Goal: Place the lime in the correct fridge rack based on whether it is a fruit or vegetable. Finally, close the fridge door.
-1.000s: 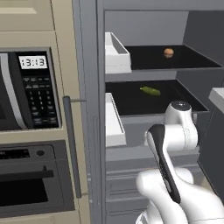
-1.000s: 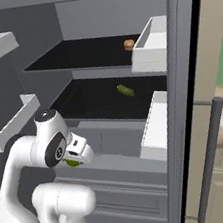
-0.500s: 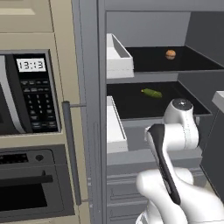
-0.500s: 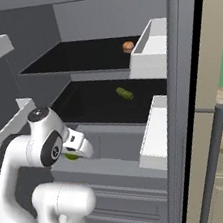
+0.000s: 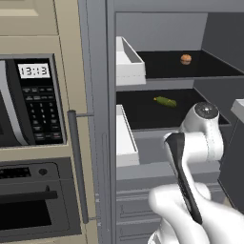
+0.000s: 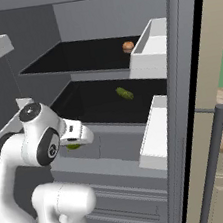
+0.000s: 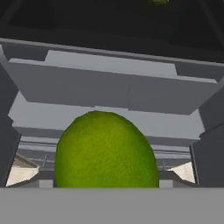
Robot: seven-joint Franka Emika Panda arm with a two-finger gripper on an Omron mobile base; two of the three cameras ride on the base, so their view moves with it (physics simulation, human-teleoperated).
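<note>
Lime point(image 7: 107, 151) sits pinched in the pincer point(image 6: 74, 145), level with the grey drawer front point(image 7: 118, 87) just ahead. Beyond and above the pincer, the lower rack point(image 6: 95, 106) holds an olive-green item point(image 6: 124, 93); higher and farther, the upper rack point(image 6: 75, 58) holds an orange-brown ball point(image 6: 128, 46). The arm reaches forward, elbow raised.

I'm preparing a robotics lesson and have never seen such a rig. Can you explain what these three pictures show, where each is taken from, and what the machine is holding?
These are rendered pictures of a white robot arm facing an open fridge. Two cameras ride on its base, behind it to the left and right, showing the same scene. The third sits on the hand and looks along the gripper.

The upper rack holds a round orange-brown item; the lower rack holds an elongated olive-green item. The gripper holds the lime, in front of the fridge's grey drawers. Left of the fridge is a microwave.
</note>
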